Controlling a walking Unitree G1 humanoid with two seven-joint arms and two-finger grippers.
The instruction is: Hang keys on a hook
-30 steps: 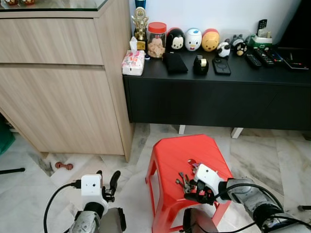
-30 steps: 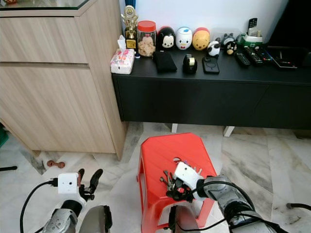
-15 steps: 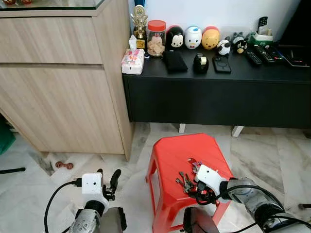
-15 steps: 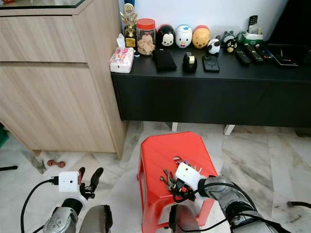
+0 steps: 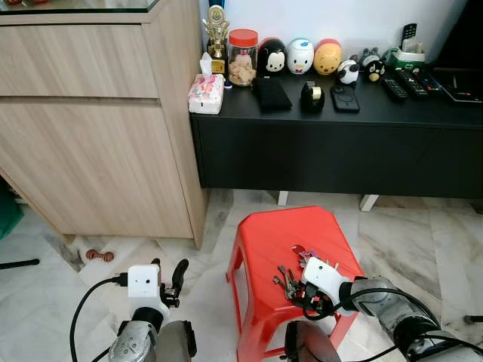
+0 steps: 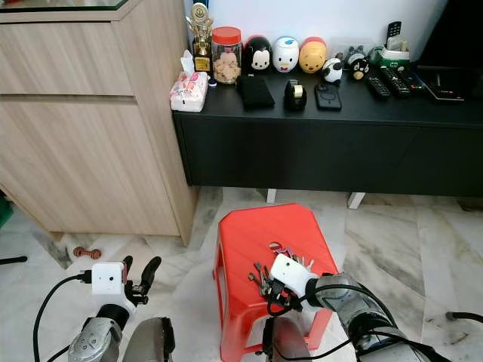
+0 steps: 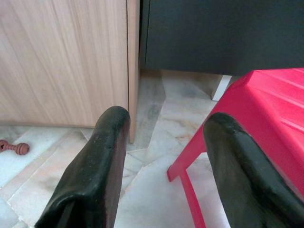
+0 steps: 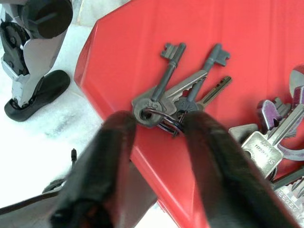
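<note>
Idling left gripper (image 7: 161, 156) at about stool-top height, fingers apart, nothing held | keys (image 8: 183, 97) flat on red stool (image 5: 272, 237) near its front edge | right gripper (image 8: 159, 128) has dropped onto the key ring, fingers straddling it, not yet clamped; pickup imminent, hook unseen

Dull grey metal keys (image 8: 183, 92) on a dark wire ring lie on a glossy, smooth red plastic stool (image 5: 275, 241), which stands on a polished, veined marble floor (image 5: 423, 241) to the right of a matt light wood-grain cabinet (image 5: 90, 136) and in front of a matt black sideboard (image 5: 339, 151).
</note>
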